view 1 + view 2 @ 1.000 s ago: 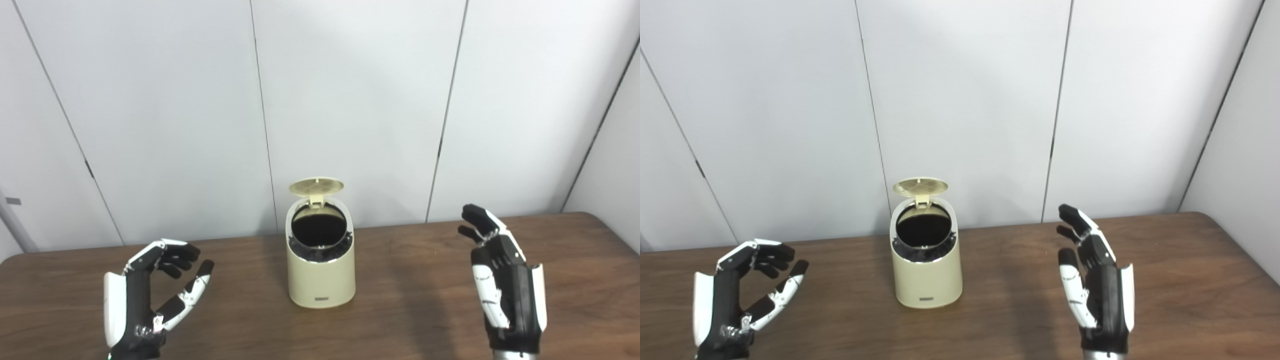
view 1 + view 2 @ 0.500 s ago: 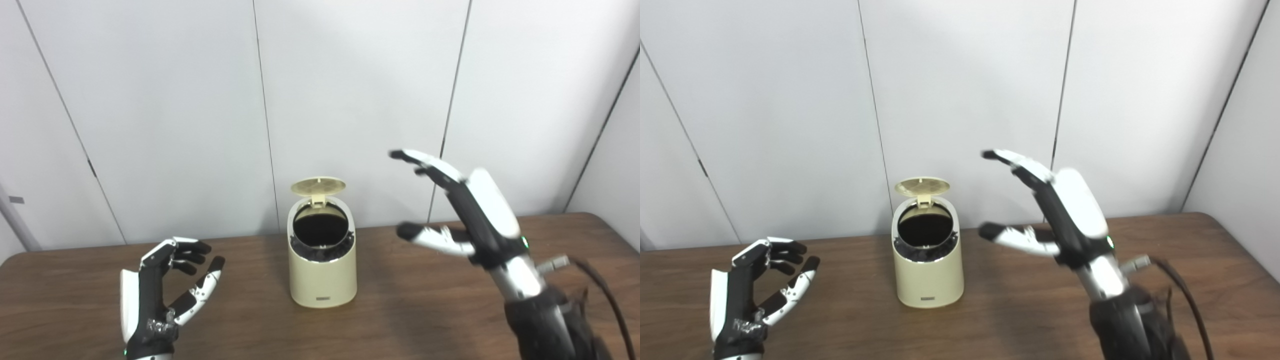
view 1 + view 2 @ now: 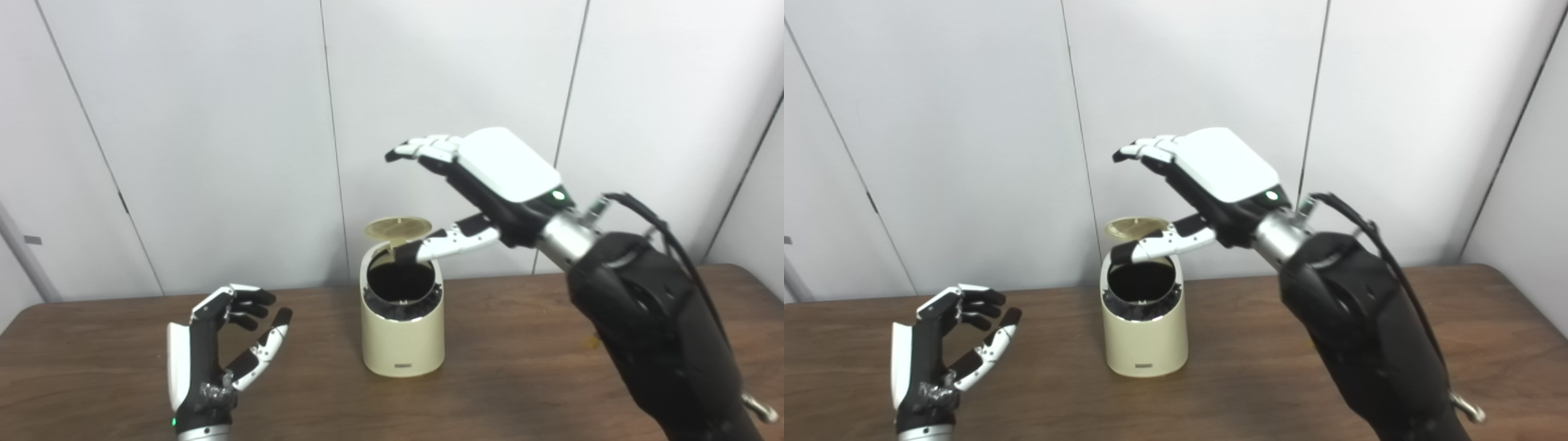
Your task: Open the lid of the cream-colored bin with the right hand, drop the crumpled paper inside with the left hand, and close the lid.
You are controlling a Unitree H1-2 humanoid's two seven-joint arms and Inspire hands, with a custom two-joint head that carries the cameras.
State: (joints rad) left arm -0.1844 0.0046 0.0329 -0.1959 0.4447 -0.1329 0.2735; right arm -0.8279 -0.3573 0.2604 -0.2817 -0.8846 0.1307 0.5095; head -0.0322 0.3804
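The cream-colored bin [image 3: 402, 334] stands on the wooden table [image 3: 514, 367] near its middle, its round lid [image 3: 398, 228] tipped up at the back and its dark mouth showing. My right hand [image 3: 484, 184] hovers open above the bin, palm down, fingers stretched out over the lid and thumb reaching across the back of the opening. My left hand [image 3: 214, 352] is held upright over the table to the bin's left, fingers loosely curled and holding nothing. No crumpled paper shows anywhere on the table or in either hand.
White wall panels [image 3: 214, 122] rise directly behind the table's back edge. My right forearm [image 3: 649, 331] crosses the space to the right of the bin. Bare wood lies on both sides of the bin.
My right hand rose from beside the table's right and swung left to hover over the open lid. The left hand crept slightly right. The camera shifted a little.
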